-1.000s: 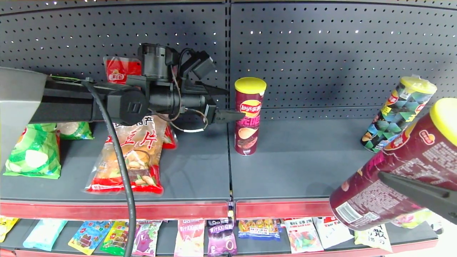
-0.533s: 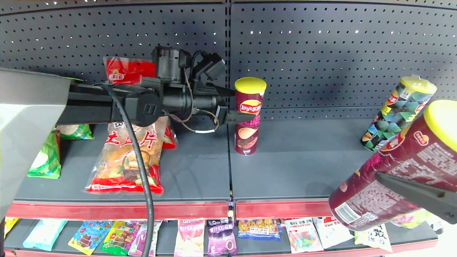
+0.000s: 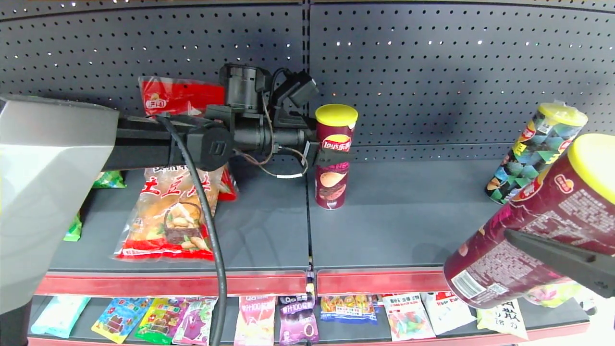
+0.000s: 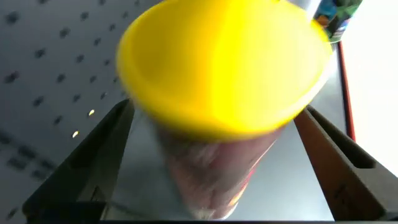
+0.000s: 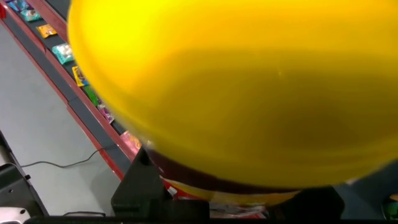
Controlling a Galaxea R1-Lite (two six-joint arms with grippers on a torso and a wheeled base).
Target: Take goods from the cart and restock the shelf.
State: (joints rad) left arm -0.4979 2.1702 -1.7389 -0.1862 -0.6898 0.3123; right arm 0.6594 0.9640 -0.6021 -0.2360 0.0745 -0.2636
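A maroon chips can with a yellow lid [image 3: 331, 185] stands upright mid-shelf near the pegboard. My left gripper [image 3: 336, 156] reaches in from the left at the can's mid-height and is open, one finger [image 3: 331, 157] crossing the can's front. In the left wrist view the can [image 4: 224, 68] sits between the two spread fingers [image 4: 93, 168], with gaps on both sides. My right gripper [image 3: 543, 235] is at the lower right in front of the shelf edge, shut on a second maroon chips can [image 3: 538, 211] that is tilted with its lid up and to the right. That can's lid [image 5: 236, 81] looms close to the right wrist camera.
A patterned can [image 3: 535, 154] leans at the shelf's right end. A peanut bag [image 3: 173, 211], a red bag [image 3: 178, 96] and a green bag [image 3: 108, 179] lie under and behind my left arm. The grey shelf [image 3: 399, 226] is bare between the cans. Candy packets [image 3: 298, 317] line the lower shelf.
My left arm has moved right along the shelf, bringing its fingers from beside the standing can to around it. The right arm and its can have barely moved.
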